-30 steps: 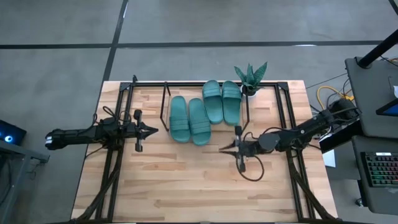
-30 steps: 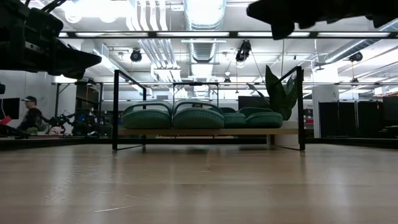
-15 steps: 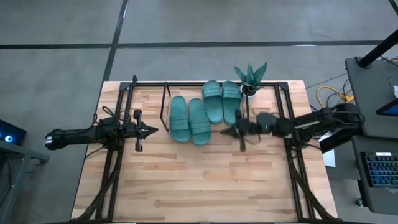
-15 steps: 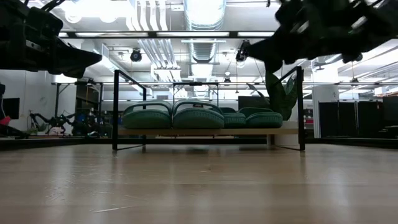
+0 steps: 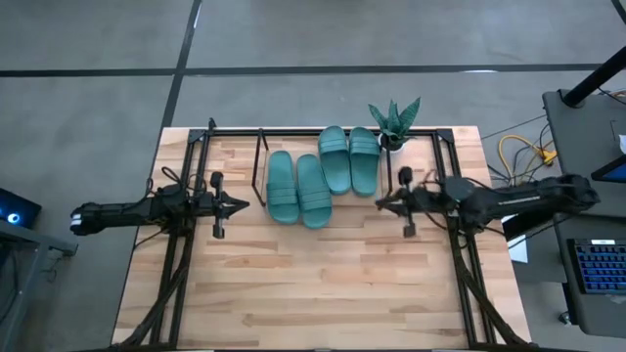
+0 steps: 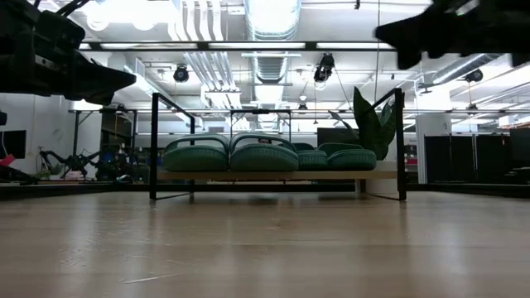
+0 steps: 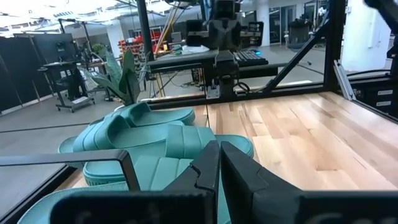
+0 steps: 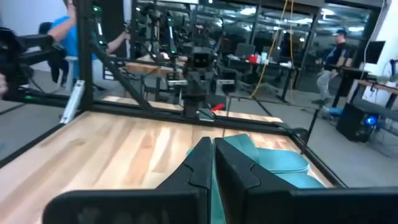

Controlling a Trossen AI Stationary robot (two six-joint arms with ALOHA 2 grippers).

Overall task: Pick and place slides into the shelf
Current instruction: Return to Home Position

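Note:
Four teal slides (image 5: 323, 174) lie side by side, soles down, on the shelf (image 6: 277, 175), a low black-rod rack with a light wood board at the table's far middle. The left pair (image 5: 298, 190) sits a little nearer than the right pair (image 5: 349, 160). My left gripper (image 5: 243, 204) hovers shut, left of the shelf, pointing at the slides (image 7: 155, 134). My right gripper (image 5: 380, 202) hovers shut, right of the shelf's near corner, pointing left. Its wrist view shows slides (image 8: 267, 158) past the shut fingers (image 8: 213, 158). Neither gripper holds anything.
A spiky green potted plant (image 5: 394, 122) stands at the shelf's far right corner. The larger black frame (image 5: 186, 196) runs along the table's left, right and far sides. Bare wood tabletop (image 5: 313, 284) spreads across the near half. People and benches show in the room behind.
My right gripper has drawn back from the table's middle: first toward the far edge, beside the right pair of slides, then toward the right edge. It now sits slightly lower in the low view. The slides have stayed in place.

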